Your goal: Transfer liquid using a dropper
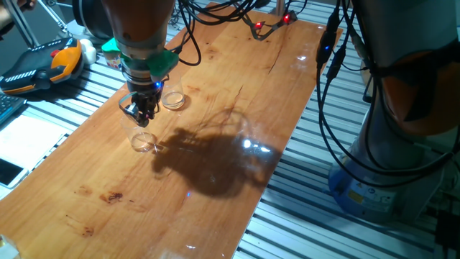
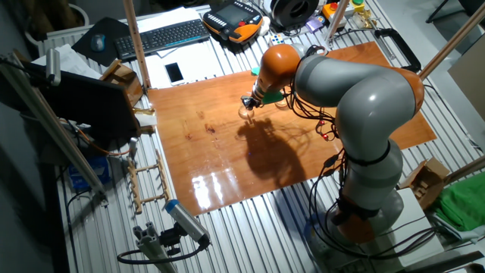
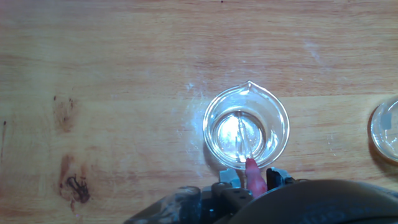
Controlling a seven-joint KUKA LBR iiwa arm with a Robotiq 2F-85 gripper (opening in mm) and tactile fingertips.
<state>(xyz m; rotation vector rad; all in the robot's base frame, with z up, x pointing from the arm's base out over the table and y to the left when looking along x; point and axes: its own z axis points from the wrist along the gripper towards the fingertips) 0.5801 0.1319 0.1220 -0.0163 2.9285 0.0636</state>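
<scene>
In the hand view a small clear beaker (image 3: 246,127) stands on the wooden table (image 3: 112,74), with a shallow layer of clear liquid (image 3: 225,134) glinting inside. The dropper (image 3: 250,170) is a thin transparent stem with a pink end, and it points down into the beaker. My gripper (image 3: 252,182) is shut on its pink end, right over the beaker's near rim. From one fixed view the gripper (image 1: 141,113) hangs just above this beaker (image 1: 144,142). A second clear cup (image 1: 172,98) stands close behind it, and it also shows in the hand view as a cup (image 3: 385,129) at the right edge.
An orange and black pendant (image 1: 44,63) lies off the table's left side. Cables with red lights (image 1: 260,27) rest on the far end of the board. A keyboard (image 2: 163,36) and a phone (image 2: 173,72) lie beyond the table edge.
</scene>
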